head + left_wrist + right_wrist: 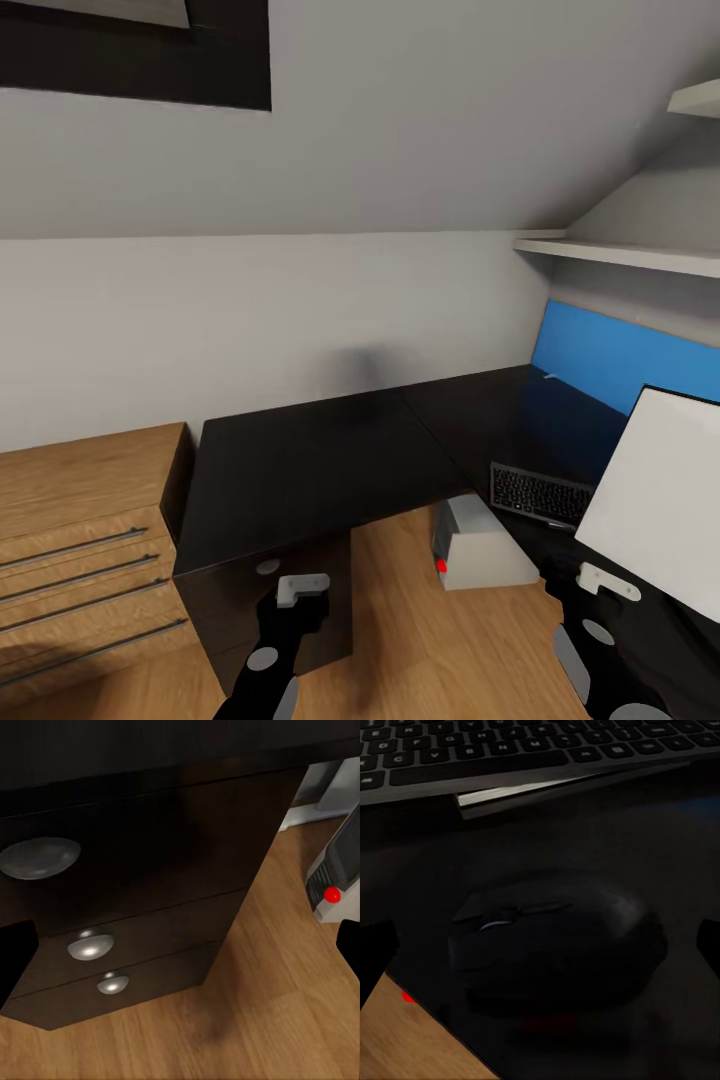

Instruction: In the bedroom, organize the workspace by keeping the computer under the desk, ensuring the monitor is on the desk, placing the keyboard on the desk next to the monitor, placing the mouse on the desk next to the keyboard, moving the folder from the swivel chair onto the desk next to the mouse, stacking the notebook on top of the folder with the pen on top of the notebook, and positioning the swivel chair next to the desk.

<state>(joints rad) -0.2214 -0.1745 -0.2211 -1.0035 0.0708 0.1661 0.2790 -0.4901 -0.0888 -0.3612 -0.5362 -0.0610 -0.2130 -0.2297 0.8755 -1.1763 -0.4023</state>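
My right gripper (540, 945) hangs straight over the mouse (559, 945), jaws spread wide and empty, one fingertip showing off each flank. The mouse sits on the black counter (300, 470) close to its edge, just short of the keyboard (510, 754), its long axis running across the gap between my fingers. My left gripper (180, 952), also open and empty, faces the drawers (127, 907), well away.
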